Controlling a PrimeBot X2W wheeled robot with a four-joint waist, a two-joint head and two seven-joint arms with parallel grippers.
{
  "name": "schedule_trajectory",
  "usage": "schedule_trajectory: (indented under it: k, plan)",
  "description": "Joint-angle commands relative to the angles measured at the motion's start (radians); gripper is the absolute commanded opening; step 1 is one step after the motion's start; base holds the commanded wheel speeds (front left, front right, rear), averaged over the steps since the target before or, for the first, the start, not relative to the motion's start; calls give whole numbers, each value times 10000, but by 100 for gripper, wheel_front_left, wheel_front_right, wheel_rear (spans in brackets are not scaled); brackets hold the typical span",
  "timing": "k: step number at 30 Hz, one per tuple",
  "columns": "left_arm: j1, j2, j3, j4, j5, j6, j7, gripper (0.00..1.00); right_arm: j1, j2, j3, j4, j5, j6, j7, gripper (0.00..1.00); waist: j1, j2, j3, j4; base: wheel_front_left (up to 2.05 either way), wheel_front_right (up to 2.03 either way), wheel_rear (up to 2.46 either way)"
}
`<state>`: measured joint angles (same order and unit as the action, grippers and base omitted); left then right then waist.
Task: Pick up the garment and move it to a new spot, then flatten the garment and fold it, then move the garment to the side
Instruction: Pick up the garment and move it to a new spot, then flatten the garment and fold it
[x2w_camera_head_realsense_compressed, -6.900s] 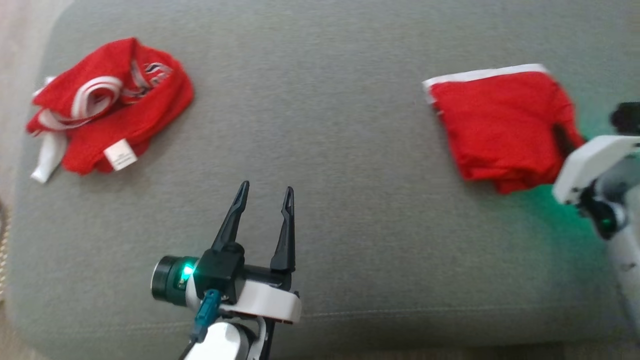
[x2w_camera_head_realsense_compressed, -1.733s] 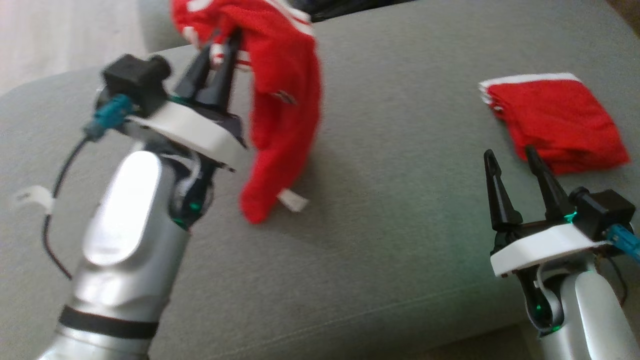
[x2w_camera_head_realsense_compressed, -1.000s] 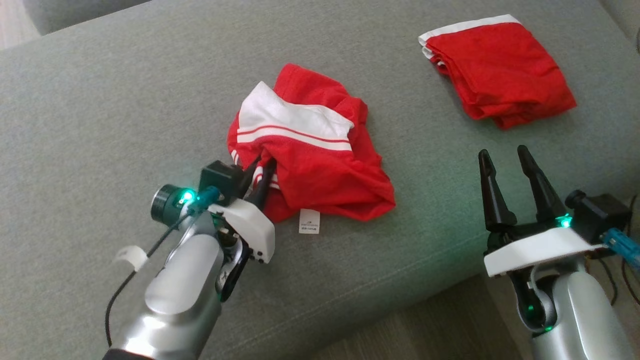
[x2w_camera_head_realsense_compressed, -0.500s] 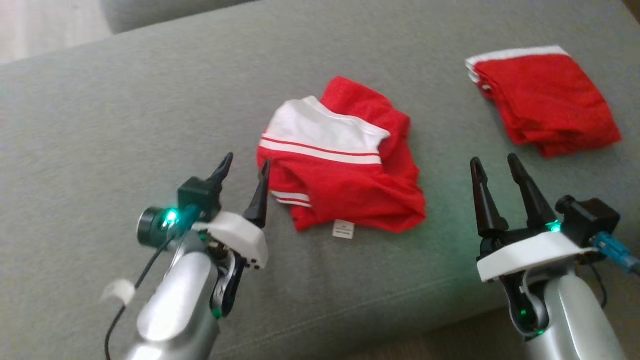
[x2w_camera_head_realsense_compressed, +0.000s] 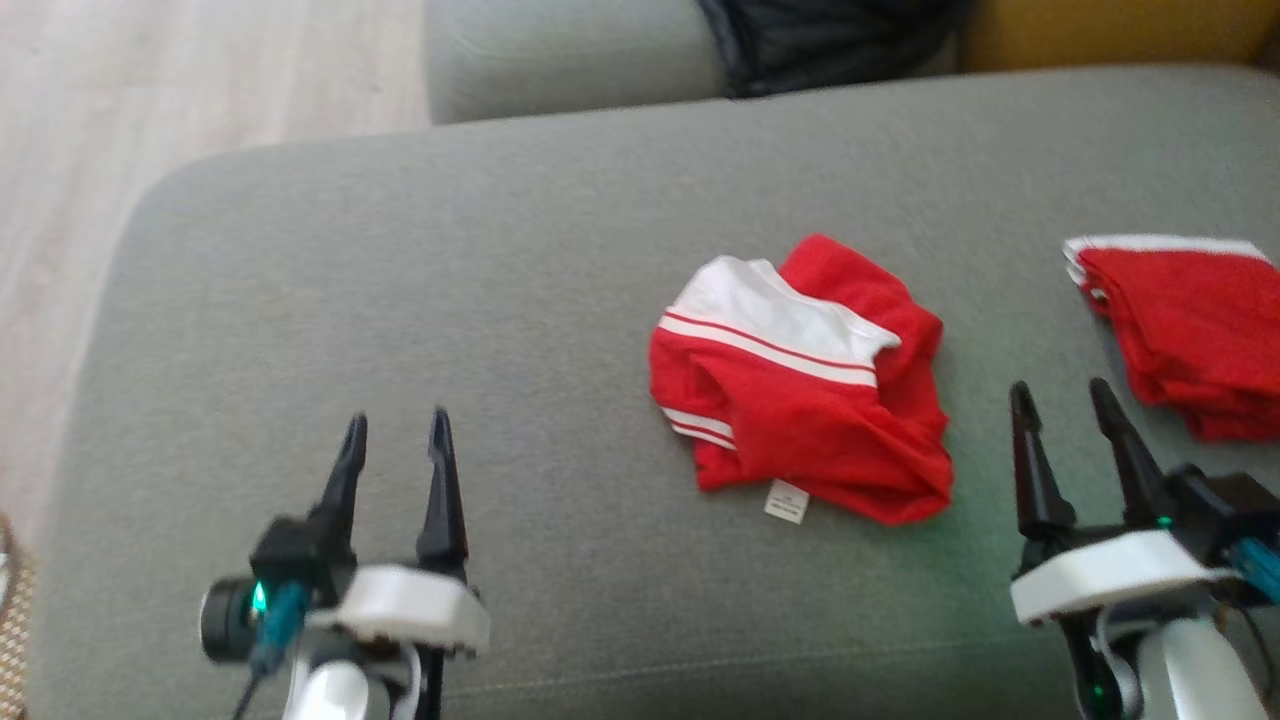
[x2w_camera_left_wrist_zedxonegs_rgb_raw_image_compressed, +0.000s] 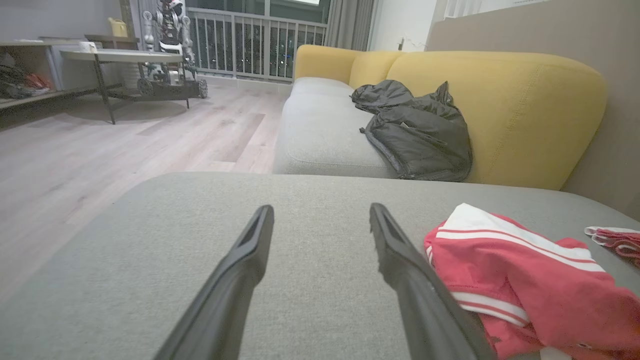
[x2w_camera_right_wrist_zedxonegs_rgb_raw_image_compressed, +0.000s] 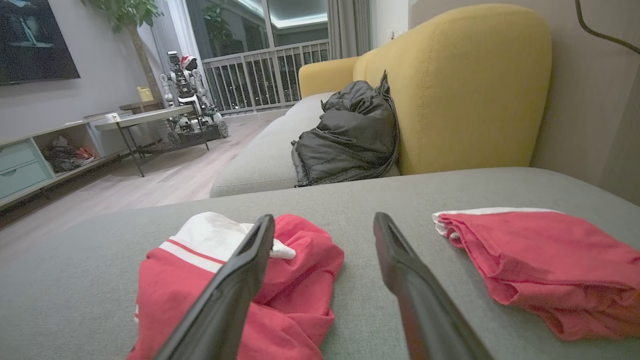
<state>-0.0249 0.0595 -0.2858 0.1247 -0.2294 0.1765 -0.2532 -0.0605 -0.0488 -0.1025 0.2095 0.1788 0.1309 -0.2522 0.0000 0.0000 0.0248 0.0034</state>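
Note:
The garment (x2w_camera_head_realsense_compressed: 800, 400), red with a white panel and white stripes, lies crumpled on the grey cushion (x2w_camera_head_realsense_compressed: 500, 300) right of centre, a white label at its near edge. The left wrist view has the garment (x2w_camera_left_wrist_zedxonegs_rgb_raw_image_compressed: 525, 280) at lower right, and the right wrist view has the garment (x2w_camera_right_wrist_zedxonegs_rgb_raw_image_compressed: 250, 280) at lower left. My left gripper (x2w_camera_head_realsense_compressed: 395, 425) stands open and empty at the lower left, well clear of the cloth. My right gripper (x2w_camera_head_realsense_compressed: 1062, 393) is open and empty just right of the garment.
A second red garment (x2w_camera_head_realsense_compressed: 1190, 330), folded with a white edge, lies at the cushion's right side. Beyond the cushion sits a grey sofa seat (x2w_camera_left_wrist_zedxonegs_rgb_raw_image_compressed: 325, 135) with a black jacket (x2w_camera_left_wrist_zedxonegs_rgb_raw_image_compressed: 415, 132) and yellow backrest (x2w_camera_left_wrist_zedxonegs_rgb_raw_image_compressed: 500, 110). Wooden floor (x2w_camera_head_realsense_compressed: 100, 150) lies to the left.
My left gripper let go of the garment, opened, and drew back to the lower left. The garment stays crumpled on the cushion. The head camera has shifted, sliding the scene right.

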Motion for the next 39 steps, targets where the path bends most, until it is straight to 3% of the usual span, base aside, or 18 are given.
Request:
schedule_trajectory:
  k: [1, 11, 33, 39]
  plan:
    - [-205, -10, 342, -454, 146, 47, -85, 100, -80, -14, 155, -441, -67, -2, -91, 100, 0, 0, -328, 339, 0, 0, 0]
    - [1272, -84, 347, -1082, 645, -84, -85, 100, 1143, -14, 192, -799, 144, -2, -94, 100, 0, 0, -865, 390, 0, 0, 0]
    - [1222, -92, 146, -622, 574, 54, -85, 100, 1080, -14, 319, -649, 183, -2, -95, 100, 0, 0, -994, 146, 0, 0, 0]
    - [968, -92, -45, -82, 518, -262, -85, 100, 975, -14, 432, -646, 185, -2, -95, 100, 0, 0, -721, -67, 0, 0, 0]
